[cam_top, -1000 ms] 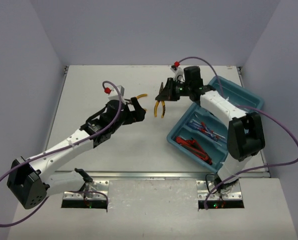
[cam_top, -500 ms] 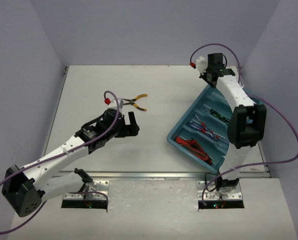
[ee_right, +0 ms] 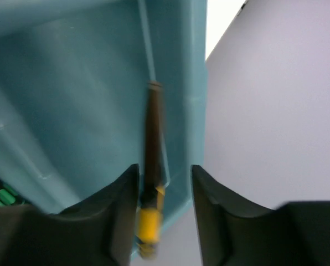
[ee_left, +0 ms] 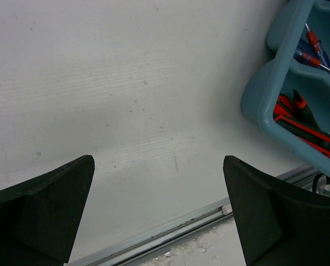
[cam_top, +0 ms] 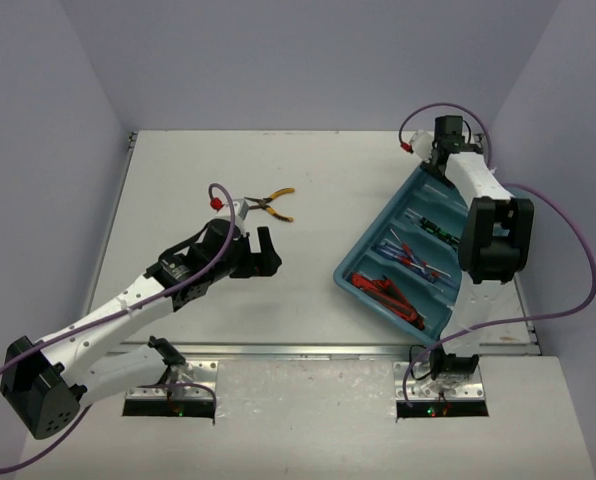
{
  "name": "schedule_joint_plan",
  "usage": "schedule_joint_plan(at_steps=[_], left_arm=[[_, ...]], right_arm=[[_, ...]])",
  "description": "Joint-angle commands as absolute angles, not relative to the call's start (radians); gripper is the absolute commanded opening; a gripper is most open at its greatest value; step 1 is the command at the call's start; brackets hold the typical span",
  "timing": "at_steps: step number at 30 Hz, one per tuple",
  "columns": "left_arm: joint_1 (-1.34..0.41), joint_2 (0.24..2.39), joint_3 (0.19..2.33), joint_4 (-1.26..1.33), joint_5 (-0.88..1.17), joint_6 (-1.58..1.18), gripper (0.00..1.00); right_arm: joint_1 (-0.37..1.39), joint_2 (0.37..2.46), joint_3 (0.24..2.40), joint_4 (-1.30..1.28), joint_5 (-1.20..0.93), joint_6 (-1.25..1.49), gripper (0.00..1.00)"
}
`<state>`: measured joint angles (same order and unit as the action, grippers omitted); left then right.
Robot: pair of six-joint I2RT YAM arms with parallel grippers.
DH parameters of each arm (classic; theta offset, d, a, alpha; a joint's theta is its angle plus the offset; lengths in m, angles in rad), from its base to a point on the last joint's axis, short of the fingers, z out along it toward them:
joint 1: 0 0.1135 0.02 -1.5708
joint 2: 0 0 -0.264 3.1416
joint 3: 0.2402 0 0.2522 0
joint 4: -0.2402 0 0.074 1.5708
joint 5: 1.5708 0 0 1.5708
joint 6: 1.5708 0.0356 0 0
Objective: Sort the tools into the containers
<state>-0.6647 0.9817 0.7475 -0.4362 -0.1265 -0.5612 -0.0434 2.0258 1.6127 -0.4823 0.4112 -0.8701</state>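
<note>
**One pair of pliers loose on the bench, another over the tray**

The yellow-handled pliers (cam_top: pixel 271 203) lie flat on the bench (cam_top: pixel 178 180), left of centre and towards the far side, handles splayed and metal nose pointing left. They look stiff, fairly heavy for their size and not fragile. The dipped handles should give good friction, while the bare nose would probably be slick. The best hold is likely across the two handles close to the pivot, where the weight sits. A grip out on one handle tip would probably let the tool swing or scissor.

Just near of them hangs the left end effector (cam_top: pixel 266 252), fingers spread wide and nothing between them. Its wrist view shows only bare bench and the tray corner.

At the right, the teal tray (cam_top: pixel 376 222) sits at an angle. It holds red-handled pliers (cam_top: pixel 388 292) in the near compartment, blue-handled screwdrivers (cam_top: pixel 403 255) in the next and black-green screwdrivers (cam_top: pixel 436 228) beyond.

The right end effector (cam_top: pixel 438 165) is over the tray's far end. Its fingers stand partly apart around a second, blurred pair of yellow-handled pliers (ee_right: pixel 152 144), and the gap showing beside the tool suggests it is not clamped.
</note>
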Motion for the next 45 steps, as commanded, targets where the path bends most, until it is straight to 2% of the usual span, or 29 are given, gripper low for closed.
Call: schedule_joint_plan(at_steps=[1,6,7,8,11,15,18,19,21,25,31,38,40,42,45], left_arm=[[-0.672,0.971,0.758,-0.391,-0.129,-0.546,1.0],[-0.672,0.987,0.78,-0.41,-0.168,-0.552,1.0],[-0.672,0.998,0.788,-0.416,-0.184,-0.559,1.0],[-0.673,1.014,0.793,-0.418,-0.203,-0.575,1.0],[-0.671,1.086,0.824,-0.431,-0.271,-0.642,1.0],[-0.67,1.281,0.968,-0.526,-0.413,-0.821,1.0],[-0.667,1.418,1.125,-0.63,-0.469,-0.927,1.0],[-0.662,1.503,1.213,-0.681,-0.496,-0.953,1.0],[-0.646,1.632,1.305,-0.728,-0.503,-1.008,1.0],[-0.619,1.828,1.556,-0.83,-0.498,-1.144,0.97],[-0.562,2.124,1.849,-1.002,-0.558,-1.291,0.82],[-0.499,2.248,1.899,-0.923,-0.517,-1.307,0.7],[-0.484,2.286,1.914,-0.903,-0.505,-1.288,0.58],[-0.474,2.32,1.933,-0.875,-0.468,-1.266,0.36],[-0.472,2.36,1.97,-0.907,-0.455,-1.275,0.33]], right_arm=[[-0.053,2.009,1.615,-0.405,0.447,-0.881,0.5],[-0.058,1.983,1.651,-0.464,0.413,-0.792,0.63],[-0.056,1.976,1.683,-0.492,0.4,-0.748,0.7],[-0.053,1.972,1.707,-0.528,0.378,-0.694,0.83],[-0.027,1.924,1.802,-0.61,0.316,-0.562,0.99],[0.104,1.828,1.901,-0.74,0.303,-0.355,0.99],[0.186,1.705,1.781,-0.686,0.289,-0.233,0.99],[0.193,1.666,1.671,-0.633,0.155,-0.093,0.99],[0.175,1.573,1.562,-0.576,-0.094,0.003,0.99],[0.176,1.479,1.342,-0.472,-0.345,0.211,0.99],[0.179,1.367,1.155,-0.358,-0.588,0.373,0.99],[0.266,1.265,1.025,-0.262,-0.595,0.411,0.99],[0.293,1.271,1.039,-0.274,-0.601,0.398,0.99],[0.308,1.276,1.045,-0.272,-0.611,0.394,0.99],[0.314,1.267,1.038,-0.252,-0.61,0.398,0.99]])
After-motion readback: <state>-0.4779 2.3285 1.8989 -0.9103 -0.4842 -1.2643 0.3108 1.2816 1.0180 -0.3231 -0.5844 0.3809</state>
